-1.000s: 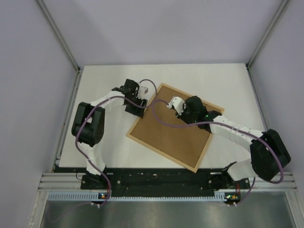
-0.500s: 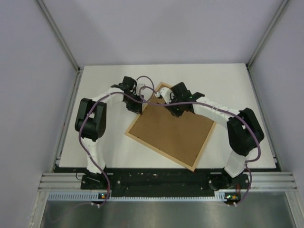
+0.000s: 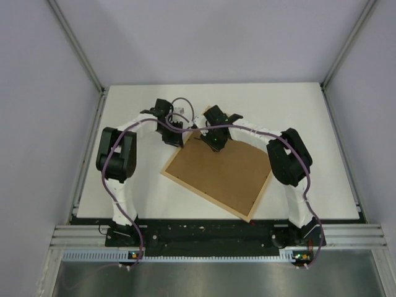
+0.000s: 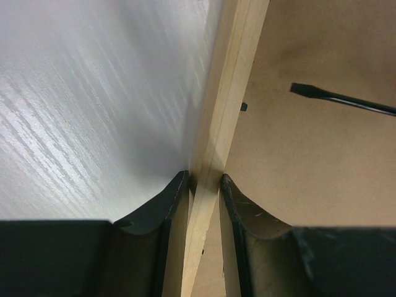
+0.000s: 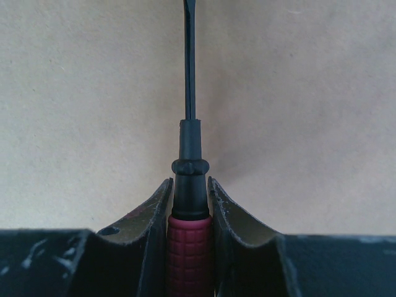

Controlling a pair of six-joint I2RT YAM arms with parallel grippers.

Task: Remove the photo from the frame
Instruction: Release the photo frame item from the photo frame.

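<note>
Frame (image 3: pixel 204 197): lying face down and askew on the white table (image 3: pixel 309 105), brown backing board (image 3: pixel 223 173) up.
Left gripper (image 4: pixel 204 179): jaws pinch the frame's wooden rim at its far-left edge.
Right gripper (image 5: pixel 189 182): jaws clamped on a red-handled screwdriver (image 5: pixel 189 93), blade over the board.

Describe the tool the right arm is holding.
On the white table lies a light-wood picture frame, brown backing board up. Near its far corner, the right gripper clamps a screwdriver: ribbed dark-red handle, thin black flat-tipped shaft, the only red thing there.
</note>
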